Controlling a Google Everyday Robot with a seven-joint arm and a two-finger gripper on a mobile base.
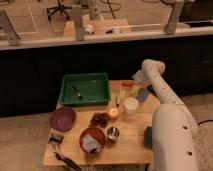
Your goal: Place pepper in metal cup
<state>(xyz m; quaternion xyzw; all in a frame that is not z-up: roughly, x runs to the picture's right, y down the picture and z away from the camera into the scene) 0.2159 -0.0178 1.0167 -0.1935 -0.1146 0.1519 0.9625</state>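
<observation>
The pepper (126, 84) is a small red-orange shape lying at the far edge of the wooden table (130, 145), right of the green tray. The metal cup (113, 133) stands shiny and upright near the table's front, beside the red-brown bowl (92, 140). My gripper (136, 90) hangs at the end of the white arm (159, 90), low over the table's far right, just right of the pepper and behind the white cup (131, 105). It is far from the metal cup.
A green tray (84, 89) with a small utensil sits at the back left. A purple bowl (62, 118), a dark grape bunch (99, 119) and a small yellow-orange fruit (113, 113) lie mid-table. Black tools (59, 142) lie front left. A green object (148, 136) is at the right edge.
</observation>
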